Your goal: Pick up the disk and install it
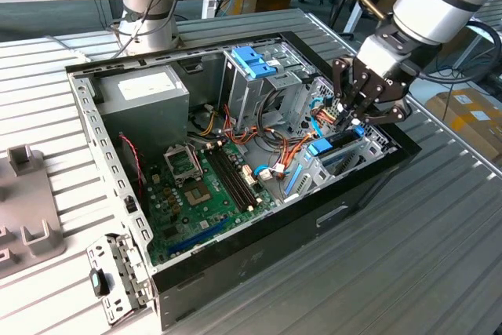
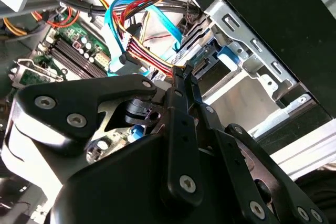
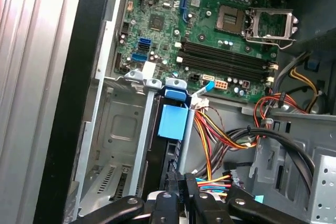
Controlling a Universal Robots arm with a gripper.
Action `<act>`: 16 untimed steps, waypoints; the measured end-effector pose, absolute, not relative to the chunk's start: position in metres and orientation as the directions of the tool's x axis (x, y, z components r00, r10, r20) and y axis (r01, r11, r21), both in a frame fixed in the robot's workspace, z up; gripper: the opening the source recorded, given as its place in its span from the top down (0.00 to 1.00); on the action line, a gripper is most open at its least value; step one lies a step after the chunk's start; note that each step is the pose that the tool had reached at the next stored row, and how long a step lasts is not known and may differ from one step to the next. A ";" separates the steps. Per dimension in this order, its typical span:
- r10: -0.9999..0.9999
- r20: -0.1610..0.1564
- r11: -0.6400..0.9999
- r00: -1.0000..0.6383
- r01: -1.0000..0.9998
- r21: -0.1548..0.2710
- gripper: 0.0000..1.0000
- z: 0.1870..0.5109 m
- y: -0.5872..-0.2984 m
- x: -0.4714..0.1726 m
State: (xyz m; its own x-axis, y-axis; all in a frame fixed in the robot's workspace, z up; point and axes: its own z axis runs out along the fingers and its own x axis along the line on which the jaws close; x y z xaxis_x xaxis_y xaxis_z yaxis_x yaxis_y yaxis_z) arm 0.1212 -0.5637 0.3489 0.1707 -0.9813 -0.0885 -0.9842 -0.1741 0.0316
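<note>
An open computer case lies on its side on the ribbed metal desk, its green motherboard facing up. The arm reaches in over the case's corner at the exterior view's right, and the black gripper hangs just above the drive bay there. The disk sits in that bay, standing on edge between the metal walls, its blue tab end toward the motherboard. In the first wrist view the gripper has its fingers drawn close together right at the disk's near end; whether they actually pinch it I cannot tell. A bundle of red, yellow and orange cables runs just beside the disk. Toward the case's far edge stands a tall metal drive cage topped with a blue handle, and the grey power supply fills the corner next to it.
</note>
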 end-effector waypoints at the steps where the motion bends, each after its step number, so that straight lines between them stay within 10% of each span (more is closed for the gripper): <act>1: -0.984 -0.089 -0.160 0.157 -0.987 0.032 0.83 0.349 -0.564 0.121; 16: -0.994 -0.088 0.058 -0.061 -0.998 0.032 0.83 0.348 -0.564 0.121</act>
State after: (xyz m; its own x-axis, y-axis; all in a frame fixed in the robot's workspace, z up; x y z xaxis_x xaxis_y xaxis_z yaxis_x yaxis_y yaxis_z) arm 0.1211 -0.5637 0.3478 -0.0610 -0.9942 -0.0885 -0.9978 0.0584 0.0316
